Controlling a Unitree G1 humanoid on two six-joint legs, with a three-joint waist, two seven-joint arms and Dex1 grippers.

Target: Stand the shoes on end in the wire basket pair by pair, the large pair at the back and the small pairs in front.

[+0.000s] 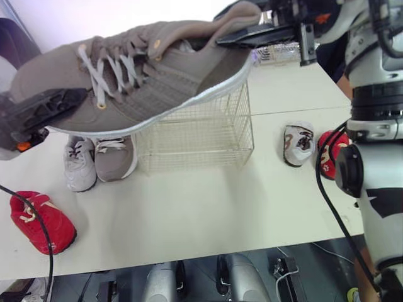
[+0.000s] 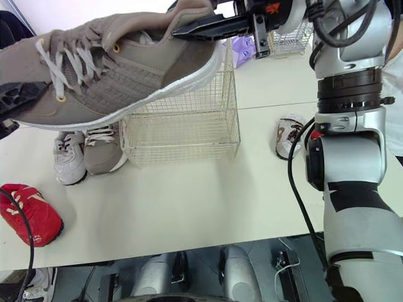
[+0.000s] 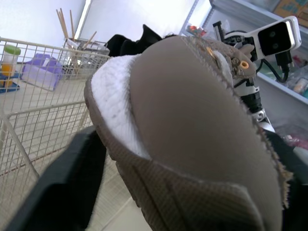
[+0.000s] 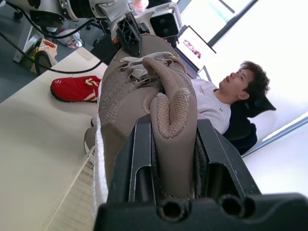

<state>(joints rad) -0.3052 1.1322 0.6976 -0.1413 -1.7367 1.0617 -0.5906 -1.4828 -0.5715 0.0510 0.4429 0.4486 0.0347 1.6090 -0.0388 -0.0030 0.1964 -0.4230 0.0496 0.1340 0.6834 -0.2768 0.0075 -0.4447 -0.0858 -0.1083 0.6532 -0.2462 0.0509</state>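
Note:
A large brown shoe (image 1: 145, 75) with grey laces hangs on its side in the air above the wire basket (image 1: 201, 135). My right gripper (image 1: 252, 34) is shut on its heel; its fingers (image 4: 139, 163) clamp the heel tab. The left gripper (image 1: 38, 113) is open at the toe (image 3: 192, 130). Left of the basket, a second brown shoe (image 1: 114, 158) and a small grey shoe (image 1: 79, 165) lie on the table. A small red shoe (image 1: 41, 221) lies at the front left. To the basket's right lie a small white-and-brown shoe (image 1: 298, 145) and another red shoe (image 1: 330, 154).
The cream table (image 1: 208, 214) has its front edge close to me. At the back right are a second wire basket (image 2: 289, 38) and a purple container (image 2: 242, 50). A person (image 4: 231, 96) sits beyond the table.

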